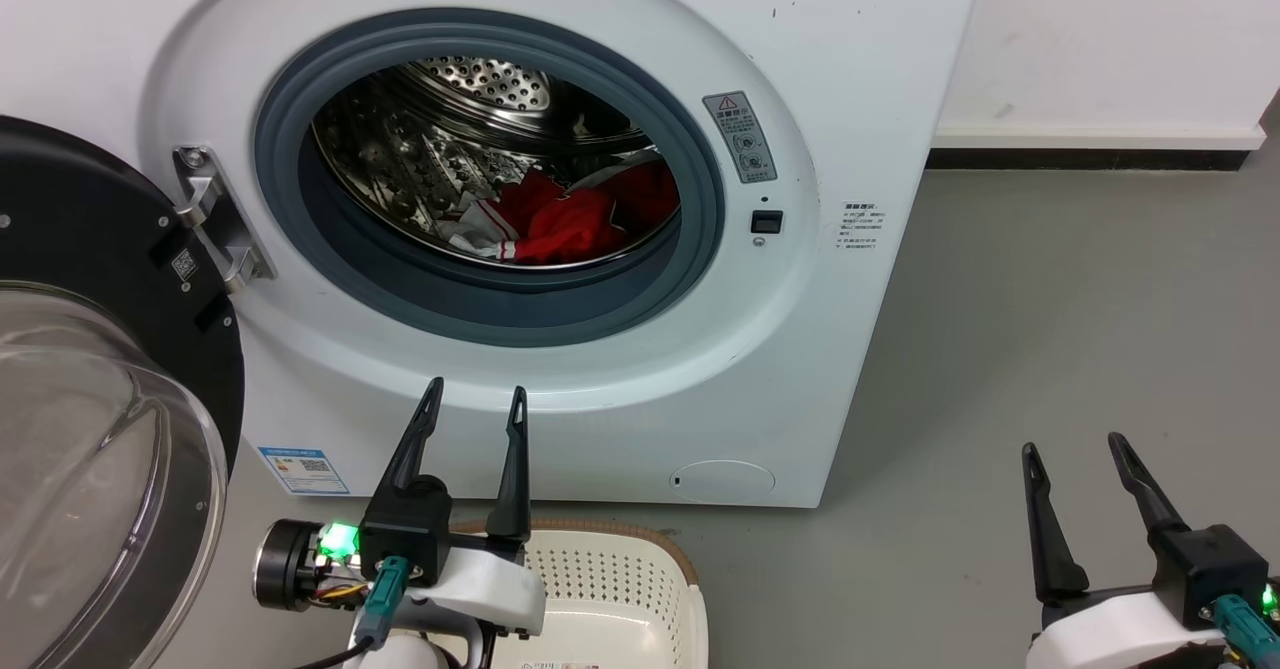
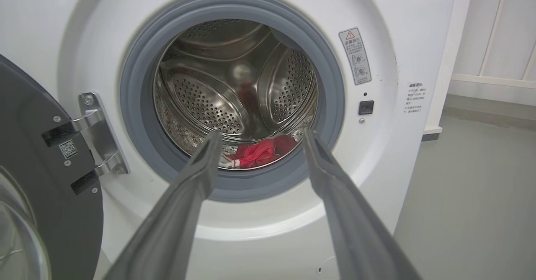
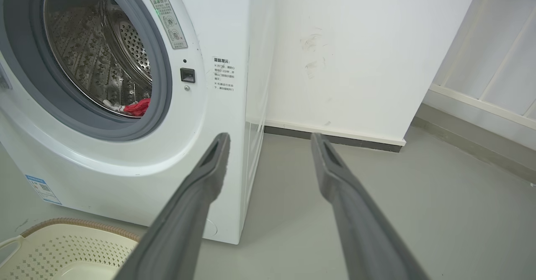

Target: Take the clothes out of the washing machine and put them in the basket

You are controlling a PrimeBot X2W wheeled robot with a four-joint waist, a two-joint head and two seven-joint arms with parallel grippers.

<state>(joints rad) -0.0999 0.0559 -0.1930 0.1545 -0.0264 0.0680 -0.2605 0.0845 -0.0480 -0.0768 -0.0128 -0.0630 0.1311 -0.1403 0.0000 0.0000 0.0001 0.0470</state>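
The washing machine (image 1: 860, 99) stands at the far side of the scene, on the left, with its door (image 1: 90, 249) swung wide open to the left on a metal hinge (image 1: 215, 214). The door's black frame and clear glass bowl face the near side. Inside the grey rubber rim (image 1: 500, 299), the clothes (image 1: 570, 219) lie in a red heap with white trim at the bottom of the steel drum (image 1: 480, 79), toward its right side. None of the fabric reaches past the rim.

The basket (image 1: 620, 569) sits on the grey floor (image 1: 1050, 329) just in front of the machine, near its lower middle. The part of its perforated inside that can be seen holds no red fabric.

The left gripper (image 1: 478, 386) hovers over the far left rim of the basket, short of the porthole and pointing at it. Its jaws are spread and hold nothing; in the left wrist view the red heap shows between them, well beyond the tips.

The right gripper (image 1: 1072, 442) hangs well to the right, above bare floor beyond the machine's right front corner. Its jaws are also spread and empty, pointing toward the white wall (image 1: 1100, 39).
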